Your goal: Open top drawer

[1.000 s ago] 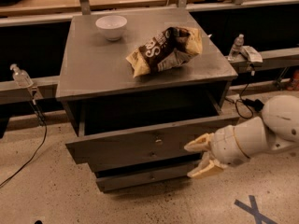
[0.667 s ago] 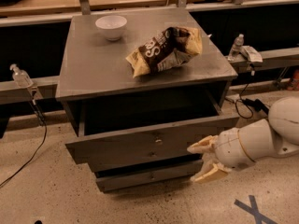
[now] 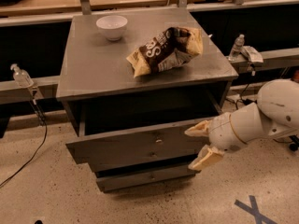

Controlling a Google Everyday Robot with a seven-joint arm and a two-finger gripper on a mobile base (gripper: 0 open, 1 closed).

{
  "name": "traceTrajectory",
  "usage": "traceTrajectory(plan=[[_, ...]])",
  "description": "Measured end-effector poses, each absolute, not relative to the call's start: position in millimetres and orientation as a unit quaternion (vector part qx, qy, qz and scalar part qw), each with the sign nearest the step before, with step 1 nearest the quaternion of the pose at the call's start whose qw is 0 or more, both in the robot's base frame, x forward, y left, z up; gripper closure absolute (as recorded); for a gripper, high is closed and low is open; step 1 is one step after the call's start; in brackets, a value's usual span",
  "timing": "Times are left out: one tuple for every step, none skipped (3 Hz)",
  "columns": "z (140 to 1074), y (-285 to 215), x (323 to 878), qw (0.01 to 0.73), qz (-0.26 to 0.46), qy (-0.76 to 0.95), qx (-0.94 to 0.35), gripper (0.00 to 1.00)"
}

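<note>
The top drawer [image 3: 121,148] of the grey cabinet stands pulled out, its dark inside showing above its flat front. Its small round knob [image 3: 158,140] is at the middle of the front. Two shorter drawers [image 3: 140,177] sit below it, pushed further in. My gripper [image 3: 201,144] is at the right end of the top drawer's front, just in front of it. Its tan fingertips [image 3: 198,129] are spread apart and hold nothing. It is well to the right of the knob.
On the cabinet top [image 3: 88,73] lie a white bowl [image 3: 112,27] and a brown chip bag [image 3: 164,50]. Plastic bottles [image 3: 21,76] [image 3: 236,45] stand on rails either side. A cable [image 3: 32,148] runs over the floor at left; blue tape [image 3: 254,209] marks the floor at right.
My gripper has shifted slightly upward beside the drawer's right end, fingers still spread. The top drawer stays pulled out as before.
</note>
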State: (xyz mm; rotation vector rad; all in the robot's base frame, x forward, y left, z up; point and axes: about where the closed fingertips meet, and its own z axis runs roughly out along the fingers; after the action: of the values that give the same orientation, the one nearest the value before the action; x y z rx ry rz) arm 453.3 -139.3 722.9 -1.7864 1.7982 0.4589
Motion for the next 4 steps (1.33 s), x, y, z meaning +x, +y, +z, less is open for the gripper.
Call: traceTrajectory(plan=[[720.4, -123.3, 494.3, 0.273, 0.163, 0.659, -0.682, 0.09], [717.7, -111.8, 515.4, 0.271, 0.162, 0.651, -0.69, 0.0], [698.0, -98.5, 528.4, 0.245, 0.16, 0.647, -0.704, 0.1], [676.0, -89.7, 532.6, 0.217, 0.159, 0.643, -0.717, 0.25]])
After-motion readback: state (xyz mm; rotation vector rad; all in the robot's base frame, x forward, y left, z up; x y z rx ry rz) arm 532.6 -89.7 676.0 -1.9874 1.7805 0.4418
